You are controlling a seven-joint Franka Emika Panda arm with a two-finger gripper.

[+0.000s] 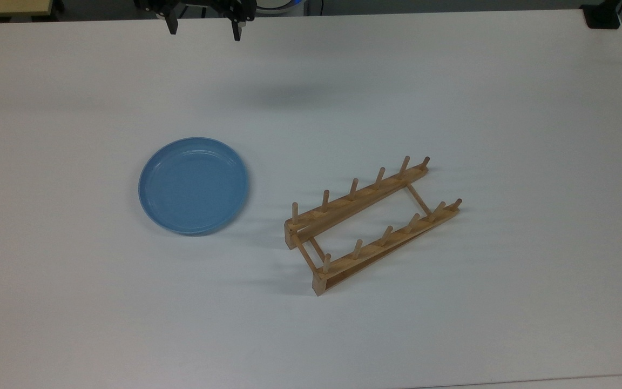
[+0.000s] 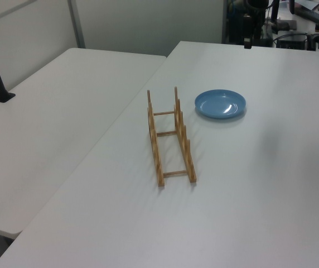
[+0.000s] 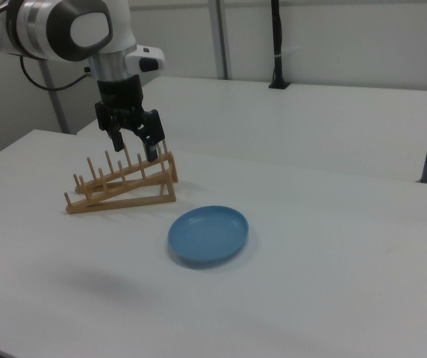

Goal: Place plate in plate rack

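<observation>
White table: unmarked plate (rack beside).

Round light-blue plate, shallow with raised rim, lying flat and upright on white table. Light-brown wooden plate rack apart from it, on the top view's right; two parallel rails, thin crossbars, six upright pegs per rail, slots empty, set diagonally.

Smooth, faintly glossy plate; bare wooden plate rack (matt).
</observation>
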